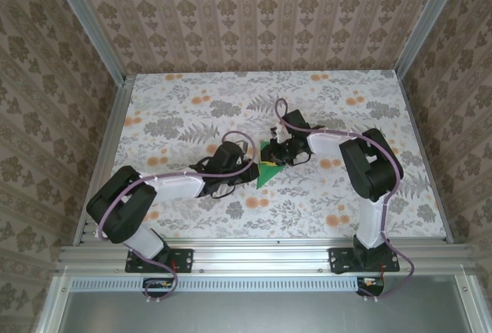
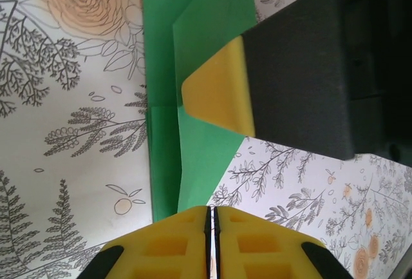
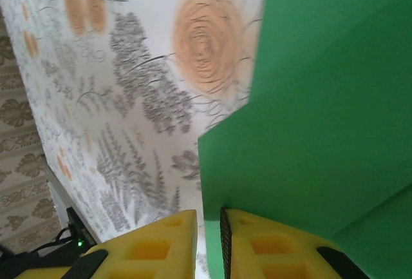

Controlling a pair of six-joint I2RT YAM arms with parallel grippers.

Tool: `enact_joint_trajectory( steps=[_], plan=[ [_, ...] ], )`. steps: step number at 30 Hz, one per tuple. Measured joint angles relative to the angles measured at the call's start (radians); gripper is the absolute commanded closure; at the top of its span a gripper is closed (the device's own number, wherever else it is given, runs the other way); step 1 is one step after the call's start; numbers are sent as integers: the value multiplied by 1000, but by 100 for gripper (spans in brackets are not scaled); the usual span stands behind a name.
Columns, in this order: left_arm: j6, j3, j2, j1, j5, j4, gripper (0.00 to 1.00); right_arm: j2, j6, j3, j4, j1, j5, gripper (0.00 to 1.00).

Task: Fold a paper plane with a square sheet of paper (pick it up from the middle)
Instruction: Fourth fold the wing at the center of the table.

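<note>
The sheet of paper (image 2: 161, 66), already doubled into overlapping green flaps that narrow to a point, lies flat on the floral table (image 1: 184, 118) directly under the right gripper (image 2: 219, 95), whose yellow tip rests on the upper flap. That gripper's jaws stand almost closed, with only a narrow slit between them. Green shows in the slit in its own wrist view, but whether it pinches an edge or only presses down cannot be told. Just across the paper from the right gripper, the left gripper (image 2: 210, 218) has its pads slightly apart and opening, with nothing visible between them, and sits at the paper's pointed end.

The step in hand looks like flattening a fold. To do it well, the right gripper should bear straight down and slide along the crease line. The left should pin the point so the thin sheet neither skids nor buckles.
</note>
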Motion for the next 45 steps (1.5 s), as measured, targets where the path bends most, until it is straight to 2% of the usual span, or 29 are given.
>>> enact_joint_trajectory(
  steps=[13, 24, 32, 45],
  plan=[
    [-28, -8, 47, 0, 1, 48, 87, 47, 48, 2, 52, 0, 7, 81],
    [-39, 44, 179, -14, 31, 112, 93, 47, 68, 2, 51, 0, 33, 84],
    [-39, 57, 191, -15, 21, 79, 93, 47, 75, 21, 18, 1, 79, 84],
    [-37, 57, 154, -28, -68, -29, 93, 54, 110, 41, -14, 1, 101, 83]
  ],
)
